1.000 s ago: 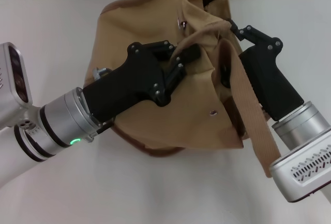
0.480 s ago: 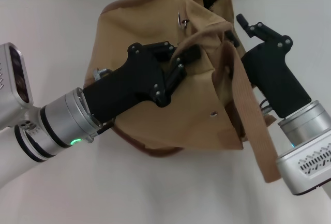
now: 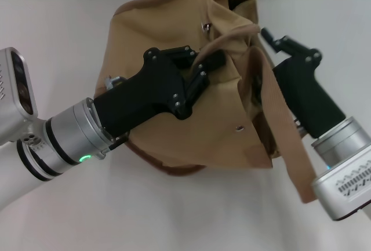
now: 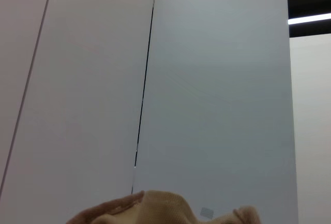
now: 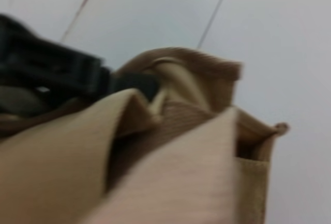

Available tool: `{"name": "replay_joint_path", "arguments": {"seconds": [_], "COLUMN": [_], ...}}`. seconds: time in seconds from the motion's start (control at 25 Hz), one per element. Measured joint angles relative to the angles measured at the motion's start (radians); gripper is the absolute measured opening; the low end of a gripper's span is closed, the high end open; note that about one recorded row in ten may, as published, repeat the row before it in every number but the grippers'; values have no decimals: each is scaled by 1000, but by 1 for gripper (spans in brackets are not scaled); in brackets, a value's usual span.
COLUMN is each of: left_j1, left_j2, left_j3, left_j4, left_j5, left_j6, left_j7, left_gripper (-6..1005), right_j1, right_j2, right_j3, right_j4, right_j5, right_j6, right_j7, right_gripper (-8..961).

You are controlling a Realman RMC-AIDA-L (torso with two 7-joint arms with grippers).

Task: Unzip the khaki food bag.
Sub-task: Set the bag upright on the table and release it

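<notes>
Where the head view looks down on the white counter (image 3: pixel 64 25), the left tool (image 3: pixel 213 61) reaches in from the lower left, its black body lying across the middle of the khaki food bag (image 3: pixel 168 36). Its fingers are closed on a fold of tan fabric near the bag's top edge, just below the small silver zipper pull (image 3: pixel 205 26). The left wrist view shows only a rounded bit of the tan fabric (image 4: pixel 155 211) low in the picture, with pale wall panels behind it.

The bag sits in the middle of the counter, slumped and creased, its dark mouth gaping at the far side by the wall. A brown-trimmed strap handle (image 3: pixel 284 129) runs from the bag's top down its right side and hangs beside the right arm's silver wrist.

The right tool (image 3: pixel 264 33) comes in from the lower right, beside the bag's right flank. One finger tip shows clear of the fabric, near the strap's upper end; the other is hidden. The tool is part open, but I cannot tell whether it holds anything.
</notes>
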Motion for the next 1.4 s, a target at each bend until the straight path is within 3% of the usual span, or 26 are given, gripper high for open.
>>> {"name": "replay_joint_path", "arguments": {"seconds": [0.48,0.8,1.24,1.4], "left_j1": [-7,-6,-3,-2], "left_j2": [0,0,0,0], "left_j3": [0,0,-9,-17], "left_j4": [0,0,8,12], "left_j5": [0,-2,-6,-8], "left_j6": [-8,-15,-20,-20], "left_j7": [0,0,0,0], "left_gripper": [71,71,71,71], "right_j1": [15,22,5,-9], "right_j2": [0,-4,-1,-1], "right_j3": [-75,-77,-77,-77], "right_j4": [8,-53,-139,-140], "right_j5": [-1,-32,-55,-85], "right_j6": [12,-72,-95,-101], "right_j7": [15,253,331,326], "right_gripper": [254,315,347,430]}}
